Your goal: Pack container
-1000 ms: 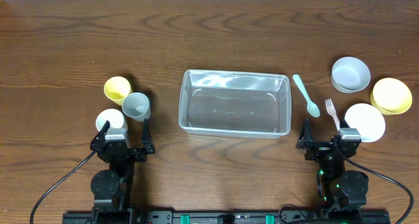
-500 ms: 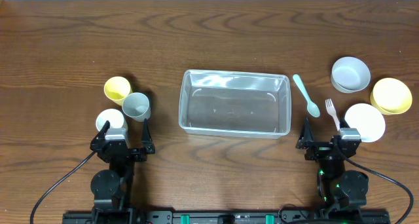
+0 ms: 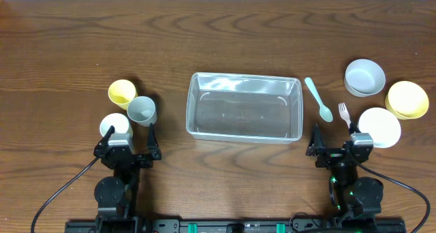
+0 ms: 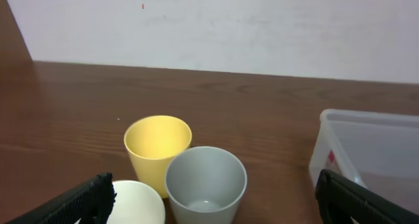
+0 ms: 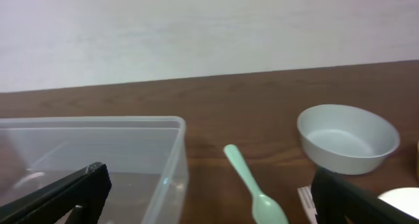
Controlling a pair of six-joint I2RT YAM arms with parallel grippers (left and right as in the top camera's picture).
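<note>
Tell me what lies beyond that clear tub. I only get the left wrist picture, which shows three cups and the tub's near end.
Observer: Right of the container a mint-green spoon lies on the table, apart from it.
Operator: Anything more on that side?
Observer: Three bowls: a grey bowl, a yellow bowl and a white bowl, with a white fork beside the white one.
Operator: Is anything packed in the tub?
Observer: No, from overhead it looks empty.
</note>
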